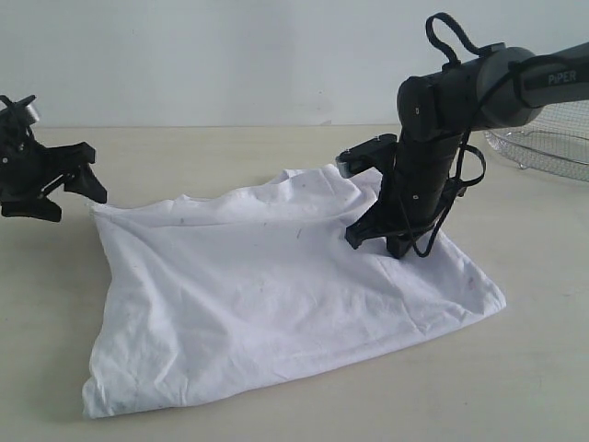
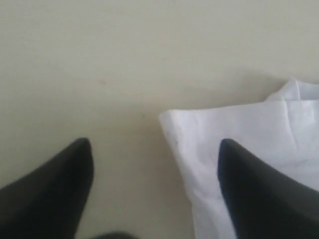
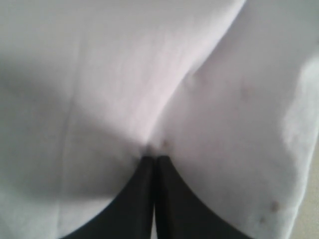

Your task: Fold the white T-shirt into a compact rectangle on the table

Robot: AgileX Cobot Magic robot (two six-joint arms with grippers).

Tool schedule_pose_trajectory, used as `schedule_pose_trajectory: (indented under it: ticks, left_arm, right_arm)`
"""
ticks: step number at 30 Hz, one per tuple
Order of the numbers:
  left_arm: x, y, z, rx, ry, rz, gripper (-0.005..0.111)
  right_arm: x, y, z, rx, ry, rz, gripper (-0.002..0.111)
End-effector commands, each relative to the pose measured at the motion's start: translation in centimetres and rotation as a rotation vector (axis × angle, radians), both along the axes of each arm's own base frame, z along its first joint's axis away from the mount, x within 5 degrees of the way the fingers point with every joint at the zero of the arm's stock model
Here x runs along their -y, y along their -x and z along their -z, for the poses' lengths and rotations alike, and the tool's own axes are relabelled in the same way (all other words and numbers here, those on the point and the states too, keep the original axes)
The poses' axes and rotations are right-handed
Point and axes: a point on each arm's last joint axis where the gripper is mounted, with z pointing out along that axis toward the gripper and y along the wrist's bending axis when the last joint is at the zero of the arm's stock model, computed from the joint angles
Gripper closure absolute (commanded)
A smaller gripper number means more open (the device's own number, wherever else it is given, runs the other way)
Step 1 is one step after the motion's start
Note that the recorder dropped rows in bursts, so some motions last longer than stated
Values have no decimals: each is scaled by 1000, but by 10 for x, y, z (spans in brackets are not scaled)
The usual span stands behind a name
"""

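Observation:
The white T-shirt [image 1: 276,295] lies folded over on the table [image 1: 230,147], plain side up, its far edge rumpled. My left gripper [image 1: 92,175] hangs open just off the shirt's far left corner, holding nothing. In the left wrist view that corner of the shirt [image 2: 249,124] lies under one fingertip [image 2: 234,164], and bare table [image 2: 99,59] lies between the jaws of the left gripper [image 2: 154,144]. My right gripper [image 1: 375,241] stands on the shirt's right part, shut on a pinch of cloth. The right wrist view shows the shirt [image 3: 124,74] puckering at the closed right gripper [image 3: 154,158].
A silver wire-mesh basket [image 1: 543,147] stands at the far right of the table, behind the right arm. Bare tabletop surrounds the shirt in front, at the left and behind it.

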Motion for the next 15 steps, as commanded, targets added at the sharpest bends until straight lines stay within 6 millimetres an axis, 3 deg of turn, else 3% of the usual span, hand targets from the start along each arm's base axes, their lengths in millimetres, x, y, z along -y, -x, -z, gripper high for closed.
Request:
schedule_pose_trajectory:
  ticks: [1, 2, 3, 5, 8, 10, 13, 15]
  left_arm:
    - [-8, 14, -31, -34, 64, 32, 95]
    - [-4, 19, -38, -47, 95, 90, 101]
    - [13, 31, -48, -106, 198, 206, 102]
    - [45, 46, -50, -159, 243, 335, 102]
    - [90, 67, -28, -212, 206, 470, 102]
    - [123, 80, -16, -196, 213, 496, 102]
    - [140, 101, 9, -235, 167, 458, 102]
    - [146, 121, 25, -293, 156, 459, 102]
  right_arm:
    - [4, 2, 25, -49, 26, -17, 109]
    - [4, 2, 25, -47, 26, -17, 109]
    - [4, 2, 25, -42, 25, -19, 109]
    - [4, 2, 24, -41, 25, -24, 109]
    - [4, 1, 11, -11, 21, -38, 109]
    - [3, -2, -17, 80, 3, -41, 109]
    - [1, -12, -35, 234, -31, -47, 109]
    - [0, -14, -31, 222, -27, -52, 109]
